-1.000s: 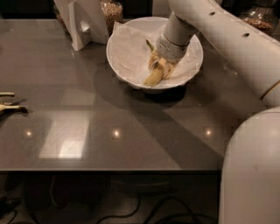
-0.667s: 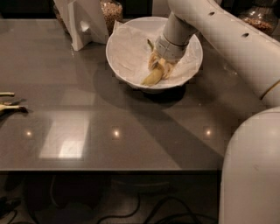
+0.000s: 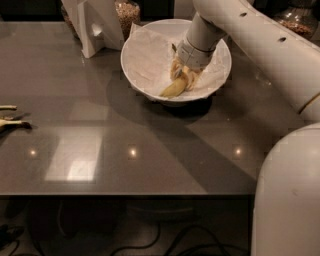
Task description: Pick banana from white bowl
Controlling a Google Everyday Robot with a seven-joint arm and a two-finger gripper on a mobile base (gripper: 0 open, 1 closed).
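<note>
The white bowl (image 3: 145, 60), lined with crinkled white paper, stands at the back middle of the dark table. The yellow banana (image 3: 171, 90) lies inside it near the front wall, its lower end pointing front-left. My gripper (image 3: 183, 76) reaches down into the bowl from the right and sits right on the banana's upper half, hiding that part. My white arm (image 3: 250, 35) runs from it to the upper right.
A white angular stand (image 3: 97, 25) and a glass jar of brown cereal (image 3: 127, 12) stand behind the bowl on the left. Another jar (image 3: 296, 21) is at the back right. Pale thin banana-like pieces (image 3: 11, 123) lie at the left edge. My white body (image 3: 290, 200) fills the front right.
</note>
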